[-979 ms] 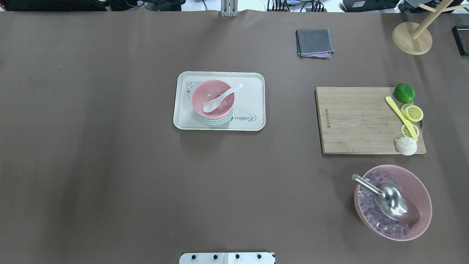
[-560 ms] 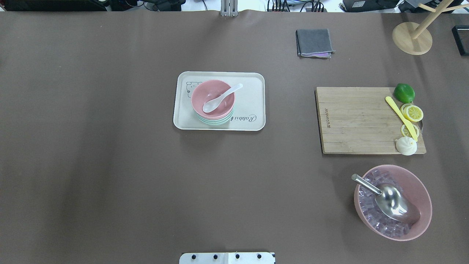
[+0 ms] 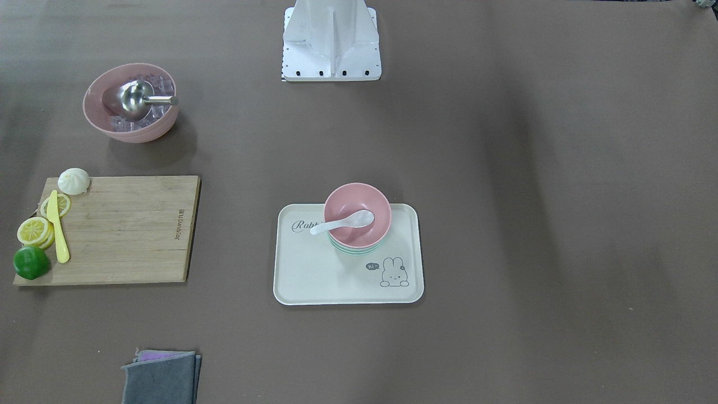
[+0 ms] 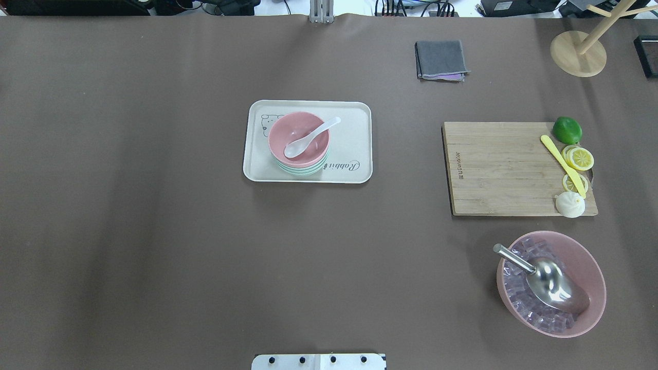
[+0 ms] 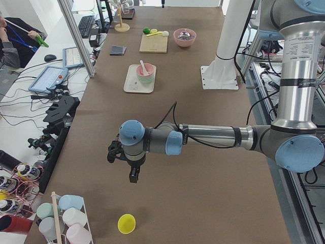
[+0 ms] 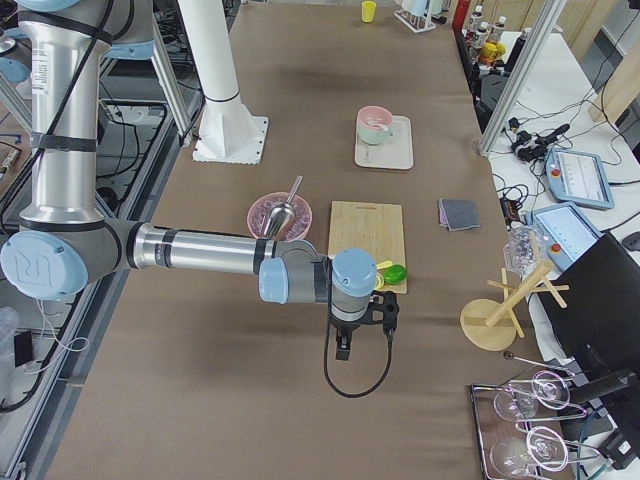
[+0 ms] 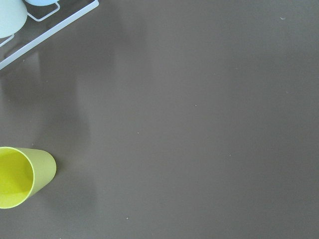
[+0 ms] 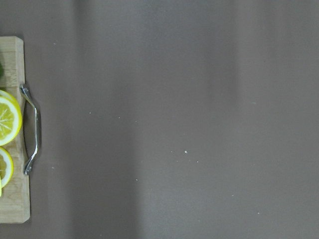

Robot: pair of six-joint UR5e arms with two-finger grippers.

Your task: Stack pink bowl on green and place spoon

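Observation:
The small pink bowl [image 4: 290, 129] sits nested on top of the mint-green bowls [image 4: 300, 170], on the left part of a cream tray [image 4: 354, 144]. The white spoon [image 4: 308, 140] lies inside the pink bowl, its handle resting over the rim. The front-facing view shows the same stack: pink bowl [image 3: 370, 205], green bowls [image 3: 353, 250], spoon [image 3: 345, 223]. Both grippers are far from the tray. The left gripper [image 5: 133, 178] hangs over bare table near a yellow cup, and the right gripper [image 6: 343, 352] hangs beside the cutting board's end. I cannot tell whether either is open or shut.
A wooden cutting board [image 4: 498, 169] carries a yellow knife [image 4: 561, 164], lemon slices, a lime [image 4: 567, 130] and a bun. A large pink bowl [image 4: 593, 277] holds ice and a metal scoop. A grey cloth [image 4: 441, 59] and a wooden stand [image 4: 578, 51] lie at the back. A yellow cup [image 7: 20, 177] stands near a cup rack.

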